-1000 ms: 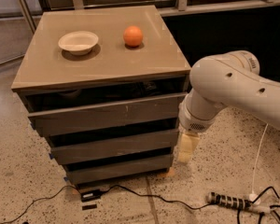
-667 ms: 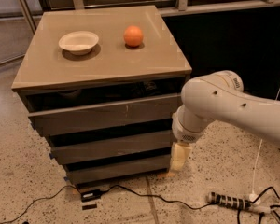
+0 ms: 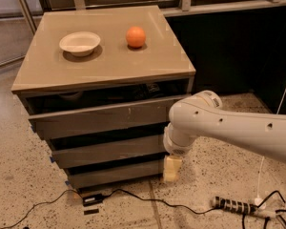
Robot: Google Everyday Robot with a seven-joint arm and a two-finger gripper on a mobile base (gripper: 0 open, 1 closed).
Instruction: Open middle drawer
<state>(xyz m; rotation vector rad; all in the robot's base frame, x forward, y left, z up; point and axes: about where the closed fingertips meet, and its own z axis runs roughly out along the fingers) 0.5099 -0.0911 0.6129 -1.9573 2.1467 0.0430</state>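
Holding the gripper (image 3: 172,169) low and pointing down, just beside the right end of the narrowest bottom front (image 3: 114,173), near the floor; keeping it wide open. Seeing the middle drawer (image 3: 107,150) sitting between that front and the larger scratched front (image 3: 105,119), up and left of the gripper. Carrying a white bowl (image 3: 79,43) and an orange (image 3: 136,36) well apart on the surface (image 3: 105,70) above.
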